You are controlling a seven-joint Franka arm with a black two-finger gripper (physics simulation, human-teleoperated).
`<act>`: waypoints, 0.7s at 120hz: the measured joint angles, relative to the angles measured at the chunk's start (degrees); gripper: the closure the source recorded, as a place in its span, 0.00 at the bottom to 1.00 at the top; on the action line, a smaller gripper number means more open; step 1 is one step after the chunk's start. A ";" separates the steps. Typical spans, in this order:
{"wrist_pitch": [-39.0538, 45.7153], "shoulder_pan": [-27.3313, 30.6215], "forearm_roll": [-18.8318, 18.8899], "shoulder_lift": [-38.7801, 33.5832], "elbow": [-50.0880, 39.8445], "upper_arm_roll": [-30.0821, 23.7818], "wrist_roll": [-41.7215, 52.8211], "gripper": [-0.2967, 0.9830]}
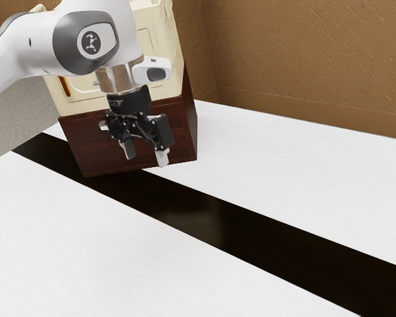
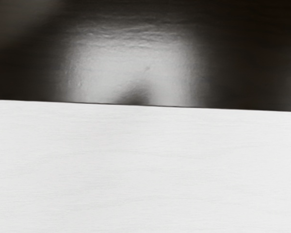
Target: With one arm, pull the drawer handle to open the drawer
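- Two fingers [image 1: 162, 158] of my gripper [image 1: 146, 155] stand apart, pointing down at a slight tilt, in front of the cabinet in the exterior view.
- One dark red-brown drawer front [image 1: 84, 143] lies behind my gripper, low on the cabinet [image 1: 191, 129]; what I can see of it sits flush, with my hand covering part of it.
- One small pale metal piece [image 1: 102, 125], which looks like the end of a handle, shows just beside my gripper's upper linkage, toward the exterior view's left; I can't tell whether they touch.
- Above the dark wood rises a cream upper section [image 1: 170, 43], partly hidden by my white arm [image 1: 10, 56].
- The cabinet stands at the far side of the white counter [image 1: 86, 238], near the textured brown wall [image 1: 303, 53].
- A glossy black band [image 1: 251, 231] runs diagonally along the counter, past the cabinet's foot.
- My wrist view looks onto that band, with a pale reflection on it, and the white surface alongside.
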 joint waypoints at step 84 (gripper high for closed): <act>-8.15 0.63 0.90 -1.65 11.49 1.79 0.95 0.23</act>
